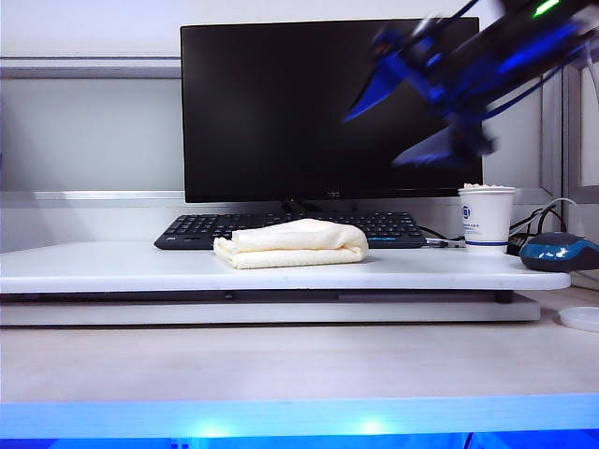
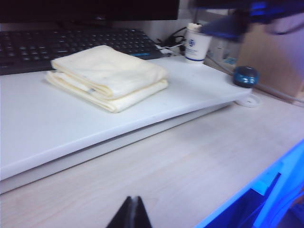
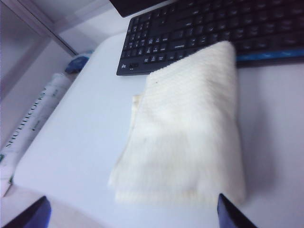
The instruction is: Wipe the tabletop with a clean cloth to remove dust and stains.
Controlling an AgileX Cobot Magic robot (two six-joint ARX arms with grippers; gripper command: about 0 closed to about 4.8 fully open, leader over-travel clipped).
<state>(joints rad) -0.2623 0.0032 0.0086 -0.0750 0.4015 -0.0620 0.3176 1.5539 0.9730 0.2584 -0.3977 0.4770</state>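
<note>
The cloth [image 1: 291, 243] lay folded on the tabletop [image 1: 112, 267], near the middle and just in front of the keyboard [image 1: 197, 227]; in the right wrist view its far end touched or overlapped the keyboard's [image 3: 190, 33] near edge. Bare white board ran open to the left of the cloth and along the near edge, with a narrower free strip to its right before the cup [image 1: 487, 217] and the mouse [image 1: 559, 251] at the right end. The tabletop's rounded near-right corner overhung the wooden desk [image 1: 281, 365], which was bare in front.

The right gripper [image 1: 421, 117] hung blurred in the air up on the right, in front of the monitor [image 1: 281, 112], well above the cloth. Its 2 fingertips [image 3: 232, 213] stood far apart at the cloth's [image 3: 190, 137] near end with nothing between them.

The left gripper [image 2: 129, 214] hung above the height of the tabletop, away from the board's [image 2: 47, 133] front edge, its 2 tips pressed together and empty, well apart from the cloth [image 2: 109, 76].

The cup [image 2: 197, 43] carried a blue logo, too small to read. A tube [image 3: 33, 114] beside the board's left edge bore lettering too blurred to make out.
</note>
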